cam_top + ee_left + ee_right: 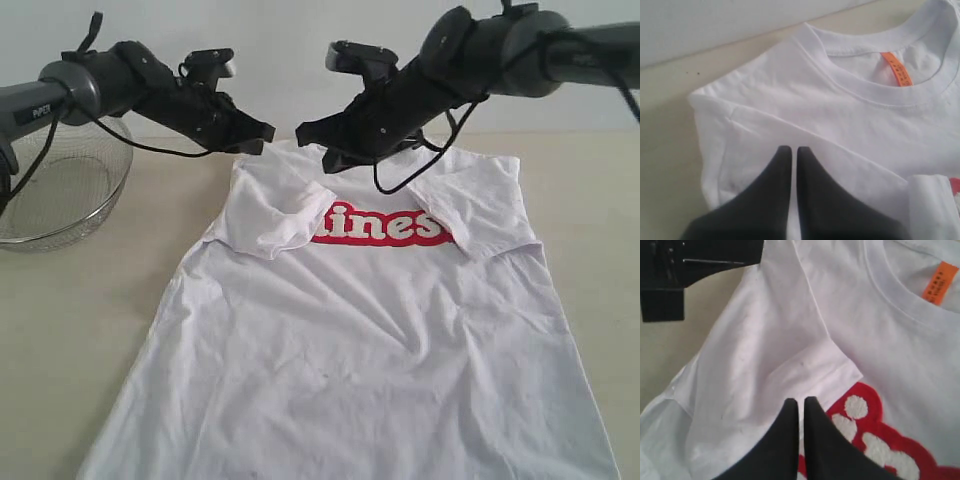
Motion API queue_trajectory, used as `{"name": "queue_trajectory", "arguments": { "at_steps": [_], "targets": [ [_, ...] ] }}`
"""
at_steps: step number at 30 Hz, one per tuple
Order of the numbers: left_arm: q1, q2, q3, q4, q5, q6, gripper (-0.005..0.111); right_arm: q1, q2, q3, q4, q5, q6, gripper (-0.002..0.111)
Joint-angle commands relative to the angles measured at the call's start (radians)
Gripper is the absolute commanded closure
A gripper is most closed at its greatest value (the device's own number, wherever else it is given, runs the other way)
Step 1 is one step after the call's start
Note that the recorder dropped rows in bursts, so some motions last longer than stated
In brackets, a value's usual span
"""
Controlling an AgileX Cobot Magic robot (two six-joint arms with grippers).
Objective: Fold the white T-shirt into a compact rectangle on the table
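Hovering over the white T-shirt (pixel 360 340) on the table (pixel 60 330), left fingers (pixel 774 187) and right fingers (pixel 784 432) are pressed together, empty.

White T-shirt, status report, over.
Left gripper and right gripper: jaws shut, empty. White T-shirt: both sleeves folded in, body unfolded on table. Mesh basket aside, nothing in the way.

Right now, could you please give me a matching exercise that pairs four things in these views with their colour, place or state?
Things:
1. wire-mesh basket
2. neck tag
3. chest lettering
4. left gripper

Colour, place or state:
A. shut
B. orange
C. on the table, apart from the white T-shirt
D. red and white

Pairs: 1-C, 2-B, 3-D, 4-A
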Motion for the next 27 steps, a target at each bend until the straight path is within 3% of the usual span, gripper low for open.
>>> {"name": "queue_trajectory", "arguments": {
  "at_steps": [1,13,23,27],
  "targets": [
    [-0.004,0.04,0.004,-0.033,-0.009,-0.013,0.102,-0.005,0.119,-0.169,0.006,0.111,0.028,0.109],
    [0.0,0.065,0.004,-0.043,-0.044,-0.031,0.102,-0.007,0.311,-0.383,-0.006,0.183,0.059,0.109],
    [0.009,0.065,0.004,-0.019,-0.062,-0.039,0.102,-0.007,0.348,-0.397,-0.269,0.329,0.23,0.109],
    [0.013,0.065,0.004,-0.019,-0.07,-0.039,0.102,-0.005,0.345,-0.397,-0.28,0.394,0.231,0.109]
  ]
}}
